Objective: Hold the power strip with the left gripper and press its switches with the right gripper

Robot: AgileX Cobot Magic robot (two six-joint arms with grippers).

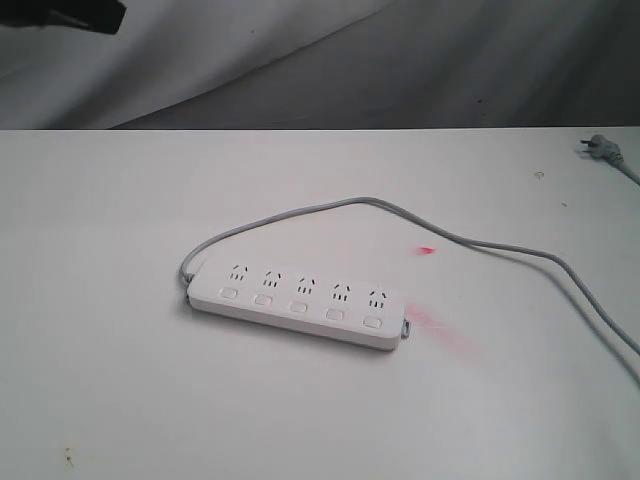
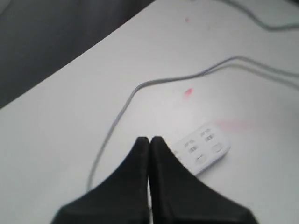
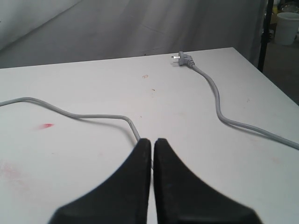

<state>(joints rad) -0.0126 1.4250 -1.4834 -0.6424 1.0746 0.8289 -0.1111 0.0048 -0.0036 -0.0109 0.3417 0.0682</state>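
The white power strip lies flat on the table, its five switches in a row below the sockets. A grey cord loops from its left end across the table to a plug. The left gripper is shut and empty, hanging high above the table; one end of the strip shows beside its fingers. The right gripper is also shut on nothing, above the cord and away from the strip. Neither claw shows in the exterior view, apart from a dark part at the top left corner.
The white table carries red smudges near the strip's right end. A grey cloth backdrop hangs behind the far edge. The plug rests near the far right corner. A white bucket stands off the table.
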